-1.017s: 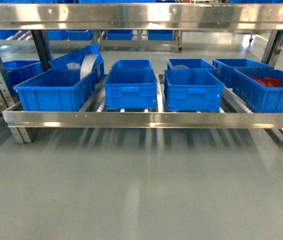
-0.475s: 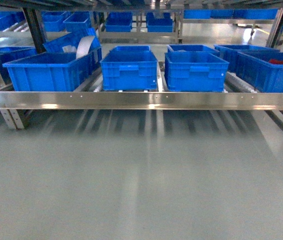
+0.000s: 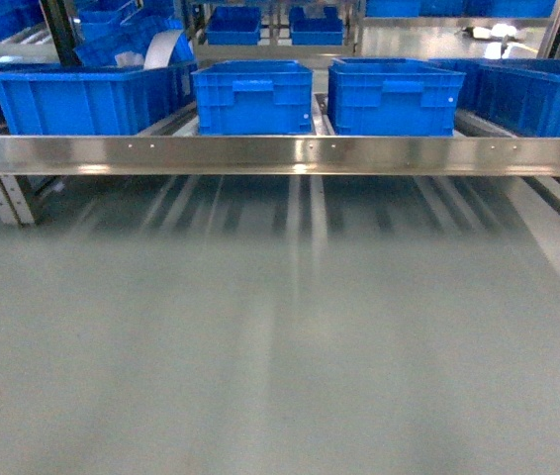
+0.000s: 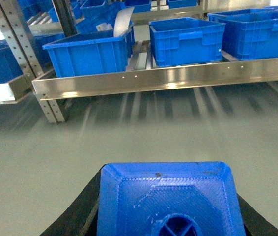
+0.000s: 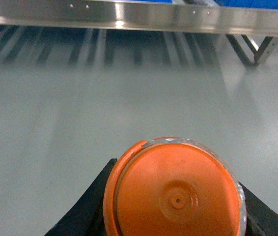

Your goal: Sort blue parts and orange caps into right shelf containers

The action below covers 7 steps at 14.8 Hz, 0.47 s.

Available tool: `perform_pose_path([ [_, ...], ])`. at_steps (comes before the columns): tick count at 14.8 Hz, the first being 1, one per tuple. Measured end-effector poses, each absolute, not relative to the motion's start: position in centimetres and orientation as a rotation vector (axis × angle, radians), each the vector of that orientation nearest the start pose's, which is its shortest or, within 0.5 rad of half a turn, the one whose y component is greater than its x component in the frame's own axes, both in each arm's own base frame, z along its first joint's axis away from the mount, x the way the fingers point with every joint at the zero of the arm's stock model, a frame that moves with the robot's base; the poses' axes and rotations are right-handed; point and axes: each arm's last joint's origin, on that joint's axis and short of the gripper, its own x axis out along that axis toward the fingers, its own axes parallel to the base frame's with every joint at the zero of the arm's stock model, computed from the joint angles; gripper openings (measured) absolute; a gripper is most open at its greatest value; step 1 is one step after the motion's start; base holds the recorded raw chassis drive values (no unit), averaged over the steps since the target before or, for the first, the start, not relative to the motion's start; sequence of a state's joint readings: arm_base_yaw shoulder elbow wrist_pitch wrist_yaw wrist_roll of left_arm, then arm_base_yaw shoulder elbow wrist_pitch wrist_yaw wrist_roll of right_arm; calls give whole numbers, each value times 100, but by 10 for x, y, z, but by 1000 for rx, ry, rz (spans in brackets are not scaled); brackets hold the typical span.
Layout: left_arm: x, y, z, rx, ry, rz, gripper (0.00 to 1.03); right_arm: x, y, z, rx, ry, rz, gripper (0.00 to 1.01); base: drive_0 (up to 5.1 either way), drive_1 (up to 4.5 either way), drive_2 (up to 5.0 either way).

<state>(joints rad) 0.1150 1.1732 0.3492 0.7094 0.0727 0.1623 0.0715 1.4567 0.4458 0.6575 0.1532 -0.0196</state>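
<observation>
We read no writing anywhere here. Our left tool (image 4: 168, 231) is clamped on a blue part (image 4: 168, 196), its dark fingers (image 4: 80, 211) showing on both sides. Our right tool (image 5: 173, 231) is clamped on an orange cap (image 5: 176, 189), seen end-on. Both hang above the grey floor (image 3: 280, 346). Ahead, blue crates (image 3: 255, 94) sit in a row behind the shelf's steel front rail (image 3: 280, 153); a white curved sheet (image 3: 166, 45) leans in the left crates.
</observation>
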Motion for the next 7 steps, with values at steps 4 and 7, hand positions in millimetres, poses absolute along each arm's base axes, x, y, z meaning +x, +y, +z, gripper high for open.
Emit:
perform_pose_path([
  [4,223,24,196,151,123,33,45,261,14,156,-60,359,-78,45,0,0,0],
  [7,223,24,196,151,120,33,45,261,14,156,-60,357,-78,45,0,0,0],
])
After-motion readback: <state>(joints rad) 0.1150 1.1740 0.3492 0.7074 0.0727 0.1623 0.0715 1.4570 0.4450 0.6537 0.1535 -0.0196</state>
